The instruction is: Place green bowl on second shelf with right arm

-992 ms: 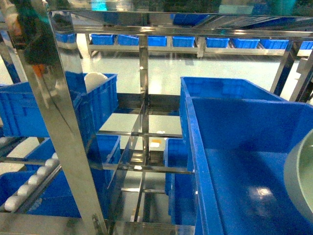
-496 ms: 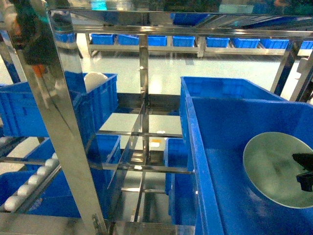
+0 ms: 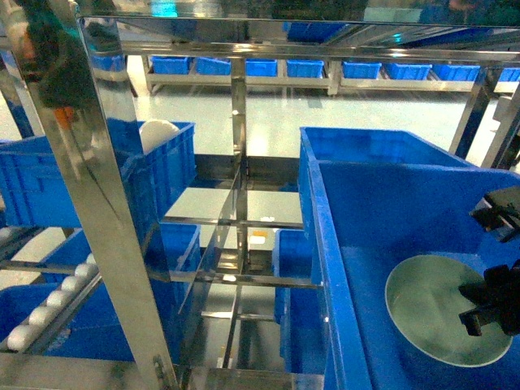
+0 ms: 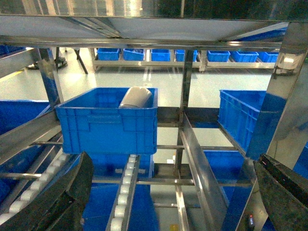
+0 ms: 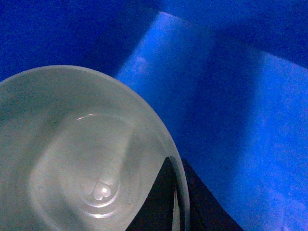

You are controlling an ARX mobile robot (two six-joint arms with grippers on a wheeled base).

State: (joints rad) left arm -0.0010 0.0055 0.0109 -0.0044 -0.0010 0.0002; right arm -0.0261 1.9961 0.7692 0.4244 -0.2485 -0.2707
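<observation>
the green bowl (image 3: 435, 313) now sits low inside the large blue bin (image 3: 357, 219) at the right side of the head view, near the bin's middle. compared with 0.5 s ago it has dropped lower in the frame and shifted slightly left; 1 s ago only its edge showed at the right border.

the right gripper (image 3: 487, 305) holds the bowl by its right rim. the right wrist view confirms this: 2 dark fingers (image 5: 163, 202) straddle the rim of the green bowl (image 5: 86, 159), 1 inside and 1 outside, clenched on it. whether the bowl already rests on the bin floor cannot be told; blue plastic lies directly beneath it.

judgement: the bowl is being lowered into the bin that stands on the second shelf (image 3: 244, 280), so placement looks nearly complete; what remains would be release and withdrawal of the right arm.

the left gripper (image 4: 168, 211) shows only as 2 dark fingers at the lower corners of the left wrist view, spread wide with nothing between them. it faces another blue bin (image 4: 108, 120) holding a white domed object (image 4: 136, 97), above white roller tracks (image 4: 124, 192). those items are unchanged across the 3 head frames.
</observation>
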